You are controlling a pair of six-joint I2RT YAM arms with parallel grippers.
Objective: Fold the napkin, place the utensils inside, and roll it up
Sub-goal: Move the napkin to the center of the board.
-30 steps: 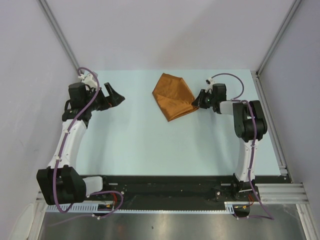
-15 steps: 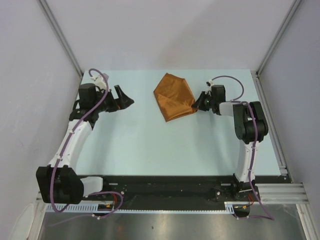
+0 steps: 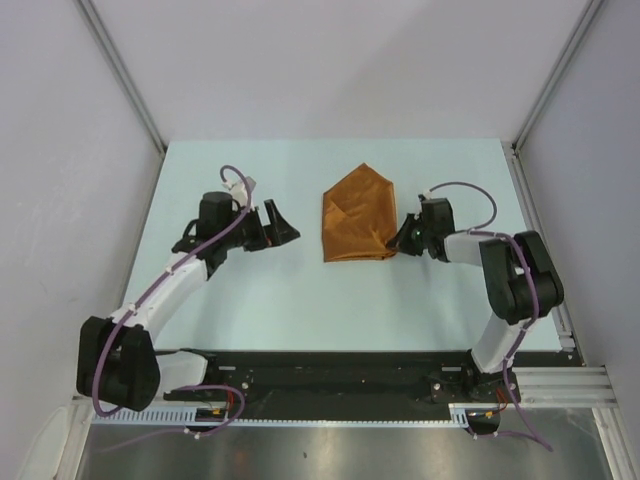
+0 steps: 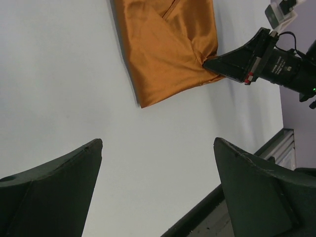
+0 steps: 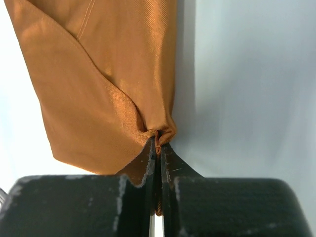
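The rust-orange napkin (image 3: 358, 215) lies folded near the middle of the table, its point toward the far side. My right gripper (image 3: 398, 243) is shut on the napkin's near right corner; the right wrist view shows the cloth (image 5: 103, 74) bunched between the closed fingertips (image 5: 159, 143). The left wrist view shows the napkin (image 4: 168, 47) ahead with the right gripper's fingers (image 4: 232, 64) pinching its corner. My left gripper (image 3: 283, 226) stands open a short way left of the napkin, holding nothing, its fingers (image 4: 64, 173) wide apart over bare table. The utensils are out of view.
The pale blue table (image 3: 300, 290) is walled by grey panels on three sides. A metal rail (image 3: 545, 250) runs along the right edge. A black base strip (image 3: 330, 375) with the arm mounts lies at the near edge.
The right gripper closed on the napkin corner and dragged the cloth nearer. The napkin turned, so its point faces the far side. The left arm swung right and nearer, toward the napkin.
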